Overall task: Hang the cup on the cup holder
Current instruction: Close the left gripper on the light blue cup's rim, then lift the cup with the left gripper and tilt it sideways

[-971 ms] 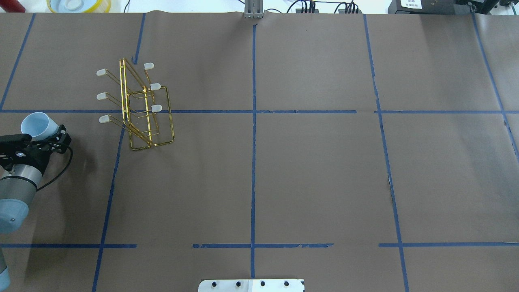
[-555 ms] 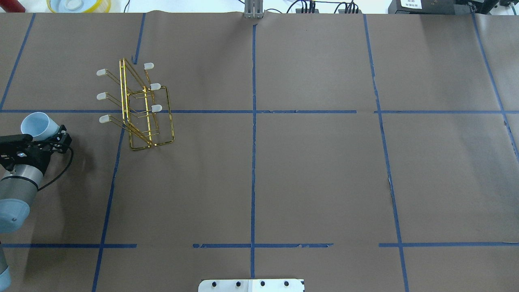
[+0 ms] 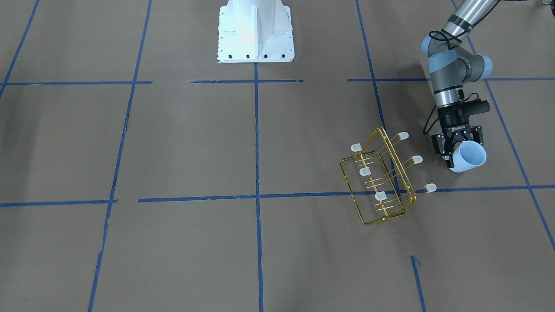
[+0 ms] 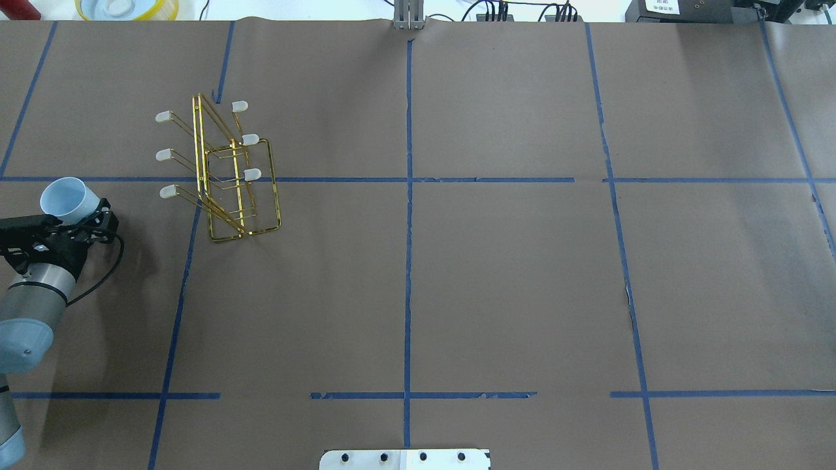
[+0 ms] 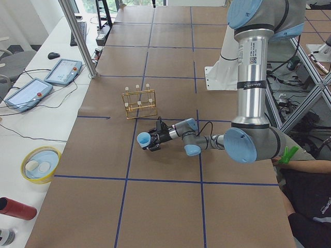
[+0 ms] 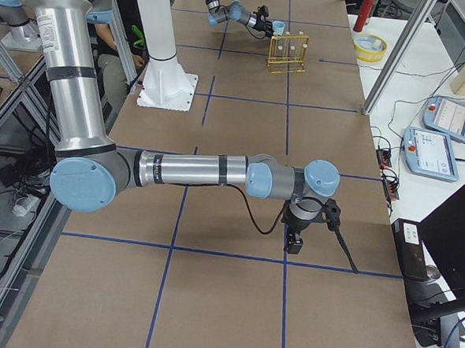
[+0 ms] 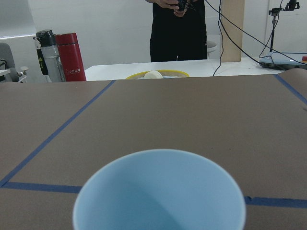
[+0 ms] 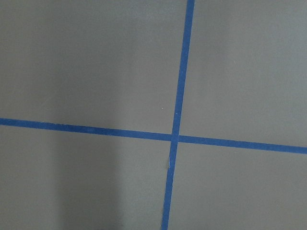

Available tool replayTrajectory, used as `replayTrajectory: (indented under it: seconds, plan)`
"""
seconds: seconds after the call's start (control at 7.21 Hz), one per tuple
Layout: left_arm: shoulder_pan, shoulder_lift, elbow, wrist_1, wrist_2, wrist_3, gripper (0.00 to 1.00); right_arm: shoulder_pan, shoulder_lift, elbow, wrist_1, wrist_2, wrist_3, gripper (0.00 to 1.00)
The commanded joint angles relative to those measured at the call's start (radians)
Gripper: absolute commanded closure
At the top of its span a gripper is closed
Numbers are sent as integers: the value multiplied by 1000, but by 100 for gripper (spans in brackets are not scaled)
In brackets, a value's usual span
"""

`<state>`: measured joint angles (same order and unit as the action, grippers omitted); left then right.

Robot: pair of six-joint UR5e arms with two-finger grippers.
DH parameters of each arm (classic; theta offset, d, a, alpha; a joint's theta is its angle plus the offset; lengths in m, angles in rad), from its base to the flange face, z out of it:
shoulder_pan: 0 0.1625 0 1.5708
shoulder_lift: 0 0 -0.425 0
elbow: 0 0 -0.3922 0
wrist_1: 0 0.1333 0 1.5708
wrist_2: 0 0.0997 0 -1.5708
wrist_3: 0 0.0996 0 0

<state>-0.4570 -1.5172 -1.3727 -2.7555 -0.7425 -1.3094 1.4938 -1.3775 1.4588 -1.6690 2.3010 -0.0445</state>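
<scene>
The pale blue cup (image 4: pixel 67 198) lies tilted in my left gripper (image 4: pixel 91 214), which is closing on its base end, rim pointing away from the wrist. It also shows in the front-facing view (image 3: pixel 470 157) and fills the bottom of the left wrist view (image 7: pixel 158 191). The gold wire cup holder (image 4: pixel 228 176) stands on the table to the right of the cup in the overhead view, its capped prongs bare. In the front-facing view the holder (image 3: pixel 381 182) is left of the gripper (image 3: pixel 453 151). My right gripper (image 6: pixel 295 245) hangs over the table far from both; I cannot tell whether it is open or shut.
A yellow-rimmed bowl (image 4: pixel 127 8) and a red bottle (image 5: pixel 18 208) sit beyond the table's far edge. The white robot base (image 3: pixel 255 30) stands at the near edge. A person (image 7: pixel 177 28) stands behind the table. Blue tape lines (image 8: pixel 177 115) mark the brown paper.
My left gripper with the cup has moved slightly right and toward the far side in the overhead view, a little closer to the holder. The holder has not moved.
</scene>
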Motion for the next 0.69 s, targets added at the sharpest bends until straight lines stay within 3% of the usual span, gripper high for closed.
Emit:
replayTrajectory:
  seconds: [0.0, 0.28, 0.42, 0.55]
  plan:
    - [-3, 2, -11, -15, 2, -1, 88, 0, 0, 0, 0, 0, 0, 0]
    - [-25, 17, -118, -1, 0, 10, 90, 0, 0, 0, 0, 0, 0, 0]
    - [-49, 56, -193, 10, -3, 113, 90, 0, 0, 0, 0, 0, 0, 0]
    - [-66, 96, -280, 7, -5, 344, 89, 0, 0, 0, 0, 0, 0, 0]
